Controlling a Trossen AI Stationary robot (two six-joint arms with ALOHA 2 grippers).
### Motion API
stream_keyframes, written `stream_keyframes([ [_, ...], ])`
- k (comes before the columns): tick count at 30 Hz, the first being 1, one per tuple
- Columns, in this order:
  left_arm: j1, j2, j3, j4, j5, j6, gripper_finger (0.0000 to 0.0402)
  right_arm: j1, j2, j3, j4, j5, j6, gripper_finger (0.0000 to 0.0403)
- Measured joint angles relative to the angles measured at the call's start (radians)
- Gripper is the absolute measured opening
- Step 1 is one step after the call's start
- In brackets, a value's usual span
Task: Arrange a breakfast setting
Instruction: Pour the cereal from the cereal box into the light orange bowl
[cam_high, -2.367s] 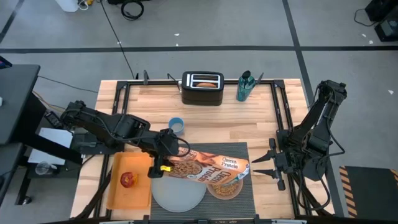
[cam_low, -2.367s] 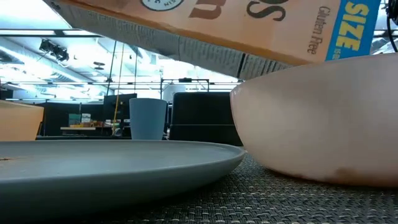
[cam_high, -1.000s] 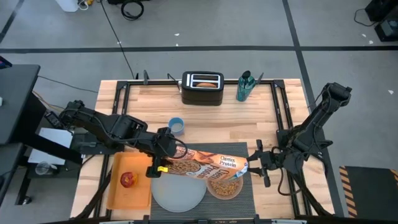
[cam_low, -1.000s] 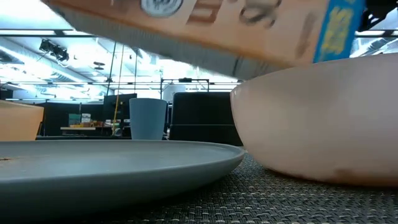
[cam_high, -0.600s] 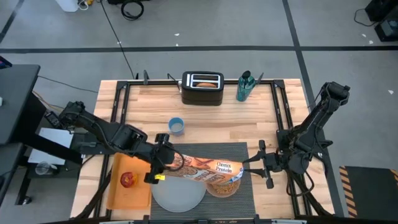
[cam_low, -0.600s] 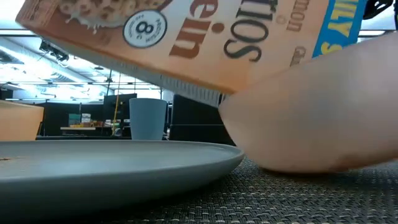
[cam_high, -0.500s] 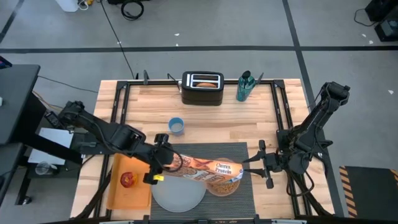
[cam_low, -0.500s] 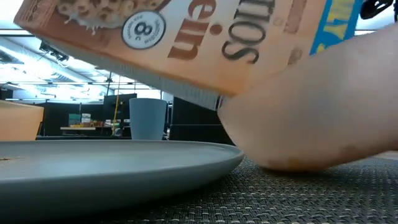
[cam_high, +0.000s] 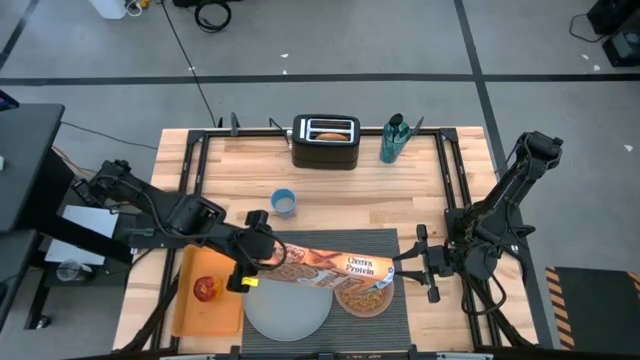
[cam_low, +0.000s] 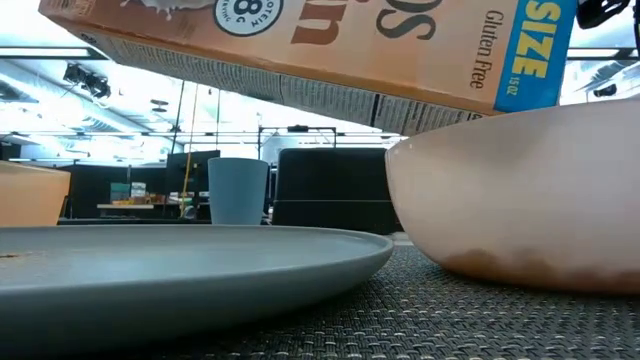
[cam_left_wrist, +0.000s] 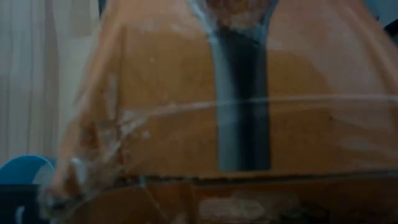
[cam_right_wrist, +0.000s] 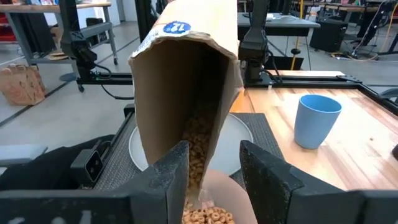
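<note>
My left gripper (cam_high: 255, 257) is shut on the orange cereal box (cam_high: 330, 266), which lies slanted over the dark grey placemat (cam_high: 395, 240). The box's open end (cam_right_wrist: 186, 81) hangs over the pink bowl (cam_high: 362, 298), and cereal is dropping into the bowl (cam_right_wrist: 208, 211). My right gripper (cam_right_wrist: 214, 168) is open at the bowl's right side, its fingers pointing at the box's mouth. The pale grey plate (cam_high: 287, 310) lies on the mat left of the bowl. The red apple (cam_high: 207, 289) rests on an orange board. A bagel half sits in the toaster (cam_high: 325, 140). No spoon shows. My left gripper holds the box by its closed end (cam_high: 270, 258), coming slanted down from the table's left. The box fills the left wrist view, so the fingers are hidden. The box is lifted clear, open end lower (cam_low: 500, 60), over the bowl. My right gripper does not touch the bowl's rim.
A small blue cup (cam_high: 284, 203) stands behind the mat. A teal cup of utensils stands at the back beside the black toaster. The orange board (cam_high: 190, 305) lies at the near left. Bare wood lies between the mat and the toaster.
My left gripper dipped toward the near edge with the box, whose open end came down against the bowl. The bowl tipped for a moment and now sits level again. The box has since risen a little above the bowl's rim.
</note>
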Motion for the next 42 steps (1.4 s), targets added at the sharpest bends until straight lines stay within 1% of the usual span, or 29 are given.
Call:
stream_keyframes([
  [6, -0.018, -0.011, 0.000, 0.011, -0.029, 0.011, 0.0173, 0.000, 0.000, 0.000, 0.000, 0.001, 0.000, 0.0151],
  [11, -0.046, -0.013, 0.000, 0.012, -0.082, 0.019, 0.0173, 0.000, 0.000, 0.000, 0.003, 0.000, -0.016, 0.0151],
  [15, -0.057, -0.015, -0.036, 0.048, -0.089, 0.023, 0.0173, 0.000, 0.000, 0.000, 0.010, 0.009, -0.026, 0.0151],
  [18, -0.057, -0.031, -0.097, 0.068, -0.085, 0.015, 0.0173, 0.000, 0.000, 0.000, 0.012, 0.008, -0.026, 0.0151],
  [20, -0.056, -0.052, -0.144, 0.113, -0.083, 0.011, 0.0173, 0.000, 0.000, 0.000, 0.014, 0.008, -0.026, 0.0151],
  [29, -0.056, -0.202, -0.327, 0.293, -0.083, 0.003, 0.0173, 0.000, 0.000, 0.000, 0.016, 0.016, -0.034, 0.0151],
  [37, -0.056, -0.244, -0.474, 0.399, -0.085, 0.013, 0.0173, 0.000, 0.000, 0.001, 0.062, 0.059, -0.098, 0.0151],
  [42, -0.056, -0.301, -0.563, 0.491, -0.087, 0.028, 0.0173, 0.000, 0.000, 0.001, 0.064, 0.061, -0.105, 0.0151],
])
